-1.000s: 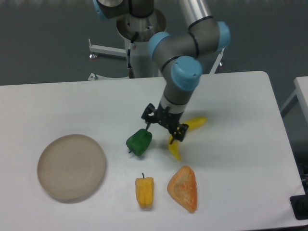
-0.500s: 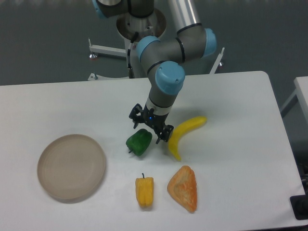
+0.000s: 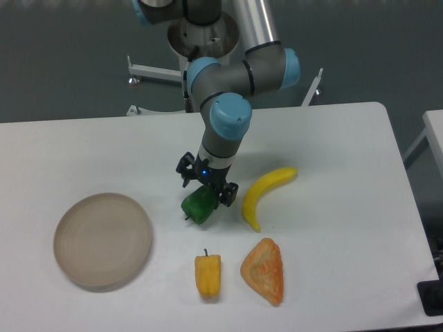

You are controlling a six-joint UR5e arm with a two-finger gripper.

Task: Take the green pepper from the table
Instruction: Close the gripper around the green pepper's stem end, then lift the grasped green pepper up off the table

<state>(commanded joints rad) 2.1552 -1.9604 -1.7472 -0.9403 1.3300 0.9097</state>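
Dark green and glossy, the green pepper (image 3: 199,206) lies on the white table (image 3: 332,145) near its middle, and in the single camera view the gripper (image 3: 205,185) stands directly over its upper part, with the two fingers spread wide, one at the left side and one at the right side of the pepper's top. I cannot tell if the fingers already touch the skin. The pepper is lobed and smooth, so my concern is that the fingers close on a rounded shoulder and the pepper slips out or rolls toward the plate (image 3: 102,240). If the descent is too shallow, only the top would be pinched and the grasp may fail at lifting. The banana (image 3: 265,193) is just beside on the right, and the right finger could push it. The yellow pepper (image 3: 208,275) and the orange pastry (image 3: 264,270) are well apart, so they seem safe.
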